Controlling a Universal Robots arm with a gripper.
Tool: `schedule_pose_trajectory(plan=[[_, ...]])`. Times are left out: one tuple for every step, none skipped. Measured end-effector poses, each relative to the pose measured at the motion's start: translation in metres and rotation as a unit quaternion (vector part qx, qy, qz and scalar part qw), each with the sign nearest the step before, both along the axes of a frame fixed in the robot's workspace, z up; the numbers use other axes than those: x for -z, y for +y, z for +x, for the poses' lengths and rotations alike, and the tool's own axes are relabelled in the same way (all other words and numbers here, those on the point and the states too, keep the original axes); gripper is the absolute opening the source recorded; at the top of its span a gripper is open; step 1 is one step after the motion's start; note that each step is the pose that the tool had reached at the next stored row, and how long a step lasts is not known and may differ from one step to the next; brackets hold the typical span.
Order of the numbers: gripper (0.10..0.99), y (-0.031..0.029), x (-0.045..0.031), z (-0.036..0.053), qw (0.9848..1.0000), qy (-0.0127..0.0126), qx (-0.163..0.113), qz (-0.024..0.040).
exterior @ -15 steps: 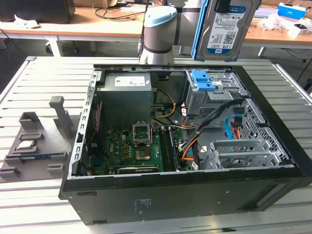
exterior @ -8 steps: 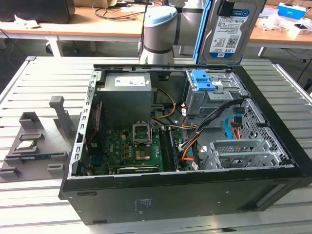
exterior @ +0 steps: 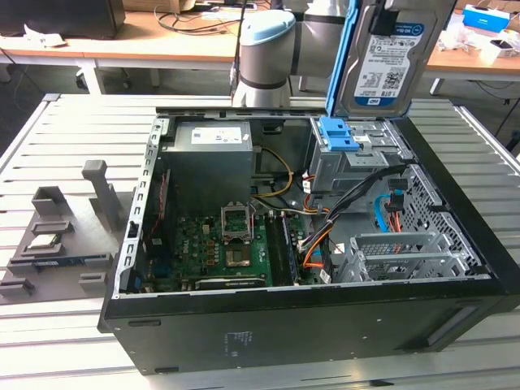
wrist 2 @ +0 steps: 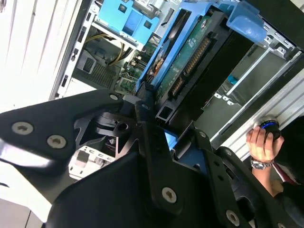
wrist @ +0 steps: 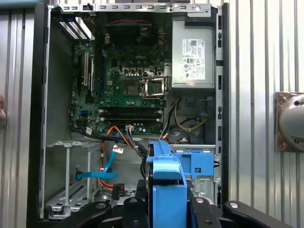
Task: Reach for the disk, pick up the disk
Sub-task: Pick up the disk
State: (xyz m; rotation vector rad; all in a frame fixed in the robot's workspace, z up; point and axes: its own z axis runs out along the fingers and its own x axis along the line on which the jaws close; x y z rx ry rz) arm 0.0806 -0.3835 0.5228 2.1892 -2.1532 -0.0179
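The disk (exterior: 388, 58), a silver-grey drive with a white-and-blue label and blue rails, hangs upright above the back right of the open computer case (exterior: 325, 325) in the exterior view. My gripper (exterior: 383, 18) is shut on its upper end, at the frame's top edge. In the second wrist view the disk (wrist 2: 190, 57) shows its green circuit-board side and blue rails, clamped in my gripper (wrist 2: 159, 102). The first wrist view looks down one blue rail of the disk (wrist: 167, 190), with the black fingers (wrist: 142, 194) on either side.
Below the disk sit the drive bay with a bare blue bracket (exterior: 337, 134), the motherboard (exterior: 231, 244), the power supply (exterior: 211, 158) and loose cables (exterior: 325, 236). A grey fixture (exterior: 57, 244) lies at the exterior view's left. A person's hand (wrist 2: 260, 145) rests near the case.
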Motion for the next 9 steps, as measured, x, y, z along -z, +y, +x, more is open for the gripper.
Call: schedule_pose_trajectory(plan=[[0.365, -0.0021, 0.0000, 0.0000, 1.0000, 0.0000, 0.000, 0.0000], [0.365, -0.0040, 0.0000, 0.0000, 1.0000, 0.0000, 0.000, 0.0000], [0.365, -0.0074, 0.0001, 0.0000, 1.0000, 0.0000, 0.000, 0.0000], [0.365, -0.0103, 0.0001, 0.0000, 1.0000, 0.0000, 0.000, 0.0000], [0.365, -0.0136, 0.0001, 0.0000, 1.0000, 0.0000, 0.000, 0.0000], [0.365, -0.0161, 0.0001, 0.0000, 1.0000, 0.0000, 0.000, 0.0000], [0.365, -0.0200, 0.0002, 0.0000, 1.0000, 0.0000, 0.000, 0.0000], [0.365, -0.0220, 0.0002, 0.0000, 1.0000, 0.0000, 0.000, 0.0000], [0.365, -0.0240, 0.0002, 0.0000, 1.0000, 0.0000, 0.000, 0.0000]])
